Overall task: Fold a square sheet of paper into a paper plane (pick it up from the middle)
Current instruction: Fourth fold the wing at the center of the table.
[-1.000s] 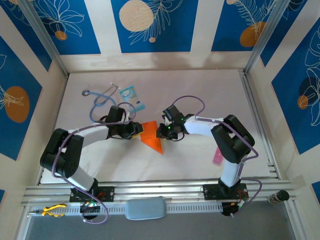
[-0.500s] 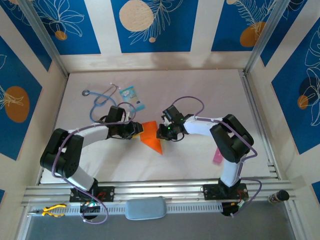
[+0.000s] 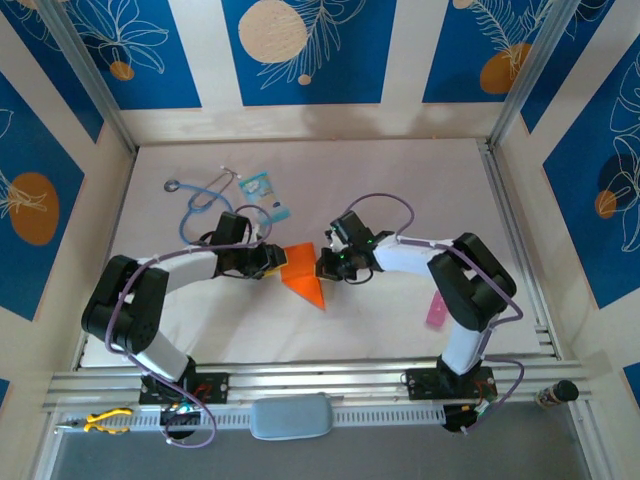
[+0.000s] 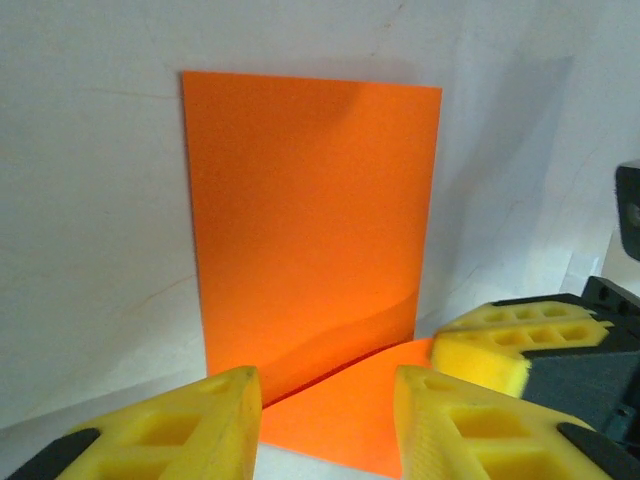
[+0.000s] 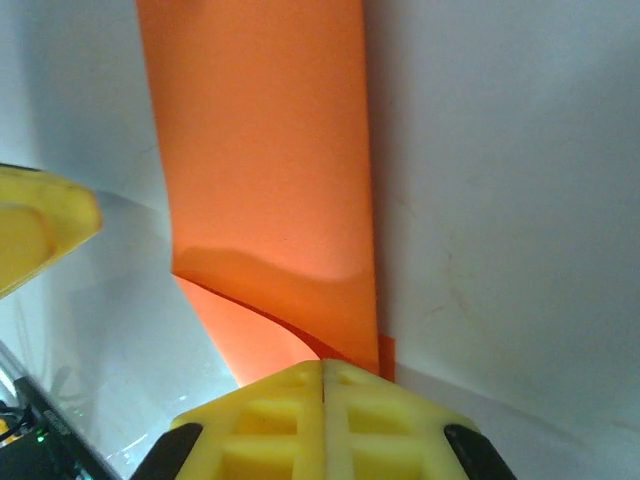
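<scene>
Closing just completed: right gripper (image 5: 322, 372) now pinches the lifted edge of the square sheet of paper (image 4: 310, 220), left gripper (image 4: 328, 395) open astride it; folding can probably proceed.

No readable text, labels or numbers anywhere. Light-blue packet (image 3: 256, 183) toward the far-left corner of the table (image 3: 400, 180) is patterned, any print too small to read. Orange paper (image 4: 310, 230) plain on visible faces.
</scene>
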